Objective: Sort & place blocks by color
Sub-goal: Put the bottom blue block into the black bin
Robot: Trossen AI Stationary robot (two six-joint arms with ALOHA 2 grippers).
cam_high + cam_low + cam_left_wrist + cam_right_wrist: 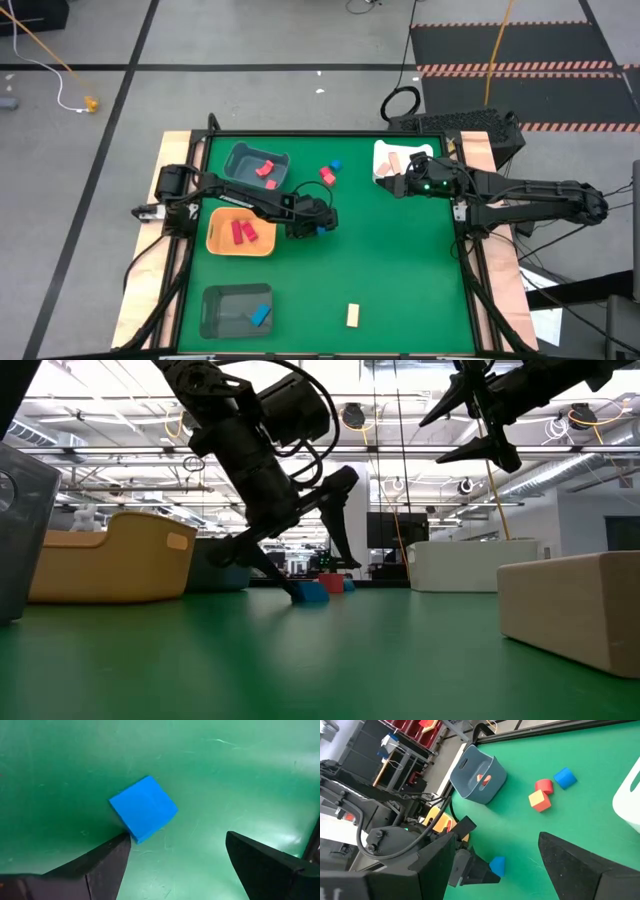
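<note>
1. Near the centre of the high view, I see my left gripper (320, 226) down at the tabletop (400, 280), jaws apart.
2. One finger (107, 862) touches the blue block (144, 808); the other stands clear of it.
3. At upper right, my right gripper (392, 186) hovers beside the white tray (382, 152), jaws apart, empty.

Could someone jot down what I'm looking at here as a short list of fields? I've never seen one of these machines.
Surface: green table
Left gripper: open, down at a blue block on the table, one finger touching it
Right gripper: open, empty, raised beside the white tray
Orange tray: red blocks
Loose: tan block near the front edge
</note>
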